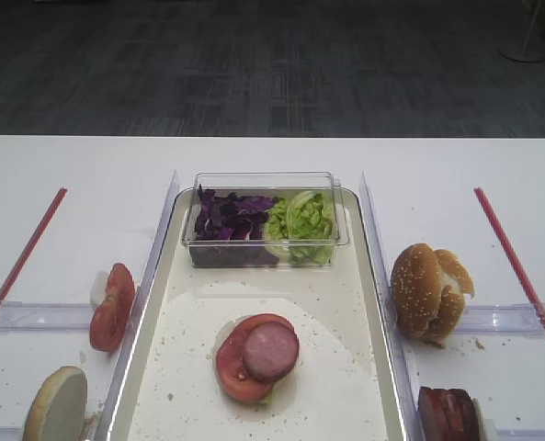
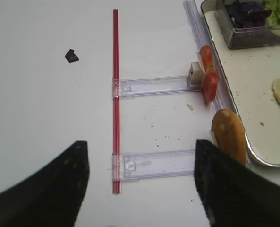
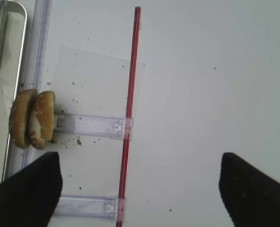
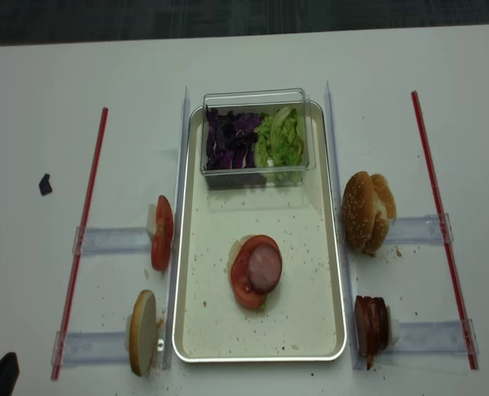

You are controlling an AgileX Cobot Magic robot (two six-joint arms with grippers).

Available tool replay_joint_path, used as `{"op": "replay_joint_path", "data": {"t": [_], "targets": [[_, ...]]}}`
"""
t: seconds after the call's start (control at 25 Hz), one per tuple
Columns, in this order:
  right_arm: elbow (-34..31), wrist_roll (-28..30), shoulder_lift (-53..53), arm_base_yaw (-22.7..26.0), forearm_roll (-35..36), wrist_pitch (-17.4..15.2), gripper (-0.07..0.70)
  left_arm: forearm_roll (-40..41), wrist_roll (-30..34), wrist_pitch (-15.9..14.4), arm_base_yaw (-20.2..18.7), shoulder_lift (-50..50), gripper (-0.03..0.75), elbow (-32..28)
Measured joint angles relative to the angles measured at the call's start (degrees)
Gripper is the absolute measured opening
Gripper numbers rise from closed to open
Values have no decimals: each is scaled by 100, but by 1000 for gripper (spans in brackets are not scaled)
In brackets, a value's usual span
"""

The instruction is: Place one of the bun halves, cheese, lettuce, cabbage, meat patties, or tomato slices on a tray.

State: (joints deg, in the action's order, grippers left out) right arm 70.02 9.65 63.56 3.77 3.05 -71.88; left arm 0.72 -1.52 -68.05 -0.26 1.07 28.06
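Note:
On the cream tray [image 1: 341,331] lies a tomato slice [image 1: 235,367] with a meat patty [image 1: 272,351] on top. Cabbage [image 1: 228,217] and lettuce [image 1: 307,217] fill the tub at the tray's back. Left of the tray stand tomato slices [image 1: 112,307] and a bun half [image 1: 57,406]. To the tray's right are bun halves [image 1: 426,292] and meat patties [image 1: 448,415]. No cheese shows. My left gripper [image 2: 142,187] hangs open over the table, its right finger beside the bun half [image 2: 229,135]. My right gripper [image 3: 140,189] is open and empty, over the table.
A clear plastic tub [image 1: 265,241] sits on the tray's far end. Red strips [image 1: 26,257] [image 1: 516,266] run down both sides of the table, joined to clear plastic holders [image 2: 154,86] [image 3: 90,125]. A purple scrap [image 2: 72,56] lies at far left.

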Motion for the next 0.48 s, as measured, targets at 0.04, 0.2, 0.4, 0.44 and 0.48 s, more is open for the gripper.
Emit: {"op": "replay_joint_path", "data": {"t": [0.04, 0.2, 0.4, 0.44, 0.48], "targets": [[-162, 0, -193, 0, 0, 0, 674, 0, 0, 0, 0, 0, 439, 0], [-810, 9, -934, 0, 8, -10, 654, 0, 0, 0, 0, 0, 439, 0], [-1682, 9, -1812, 0, 72, 4, 652, 0, 0, 0, 0, 0, 439, 0], [-1838, 9, -2011, 0, 113, 19, 652, 0, 0, 0, 0, 0, 439, 0], [-2017, 9, -2218, 0, 146, 47, 652, 0, 0, 0, 0, 0, 439, 0]]}}
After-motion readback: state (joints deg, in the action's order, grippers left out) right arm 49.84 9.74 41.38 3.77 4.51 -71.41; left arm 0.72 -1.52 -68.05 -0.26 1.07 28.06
